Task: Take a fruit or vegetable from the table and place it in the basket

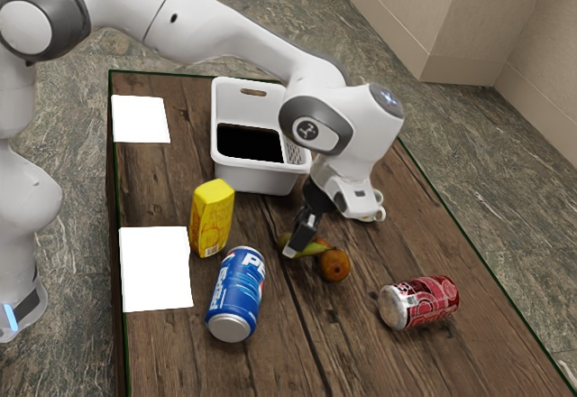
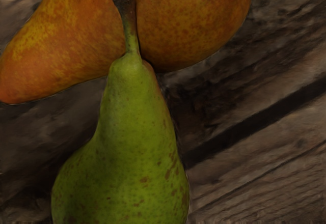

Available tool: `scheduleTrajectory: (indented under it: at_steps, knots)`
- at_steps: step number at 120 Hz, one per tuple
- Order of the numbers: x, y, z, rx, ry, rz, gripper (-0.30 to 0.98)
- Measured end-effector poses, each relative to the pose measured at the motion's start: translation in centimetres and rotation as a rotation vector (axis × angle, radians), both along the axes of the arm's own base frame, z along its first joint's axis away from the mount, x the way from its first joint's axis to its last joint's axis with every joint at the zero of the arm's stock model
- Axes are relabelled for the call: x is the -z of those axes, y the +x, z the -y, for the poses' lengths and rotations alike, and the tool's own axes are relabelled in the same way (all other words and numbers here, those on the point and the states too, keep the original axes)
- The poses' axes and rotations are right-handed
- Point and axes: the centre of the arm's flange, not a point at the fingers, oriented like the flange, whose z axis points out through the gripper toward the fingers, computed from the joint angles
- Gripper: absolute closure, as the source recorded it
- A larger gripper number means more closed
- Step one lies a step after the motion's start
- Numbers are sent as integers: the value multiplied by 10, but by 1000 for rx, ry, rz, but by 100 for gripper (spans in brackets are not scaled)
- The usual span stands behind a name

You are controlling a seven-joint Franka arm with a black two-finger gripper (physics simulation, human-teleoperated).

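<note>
Gripper (image 1: 296, 245) reaches green pear (image 2: 140, 147), well inside table's edges (image 1: 162, 74).

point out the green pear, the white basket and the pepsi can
Green pear (image 2: 127, 152): wrist view, on its rounded body
White basket (image 1: 257, 178): exterior view, on its outer wall
Pepsi can (image 1: 237, 290): exterior view, on its blue side
</note>
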Motion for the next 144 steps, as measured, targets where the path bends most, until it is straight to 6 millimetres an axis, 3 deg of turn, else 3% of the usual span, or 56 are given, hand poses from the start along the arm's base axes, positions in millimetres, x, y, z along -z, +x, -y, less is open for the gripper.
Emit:
scheduleTrajectory:
  at_steps: [48, 72, 88, 102, 113, 120, 129, 144]
  knots:
    - [33, 8, -10, 8, -65, -52, 1]
    - [31, 9, -10, -4, -61, -38, 33]
    - [23, 10, -8, -13, -47, -14, 39]
    - [-4, 8, -7, -33, 3, 53, 42]
    - [-52, 14, -3, -49, 20, 135, 42]
    - [-83, 18, -11, -77, 27, 179, 42]
    - [-122, 26, -47, -160, 37, 226, 41]
    - [-168, 27, -147, -364, 86, 252, 40]
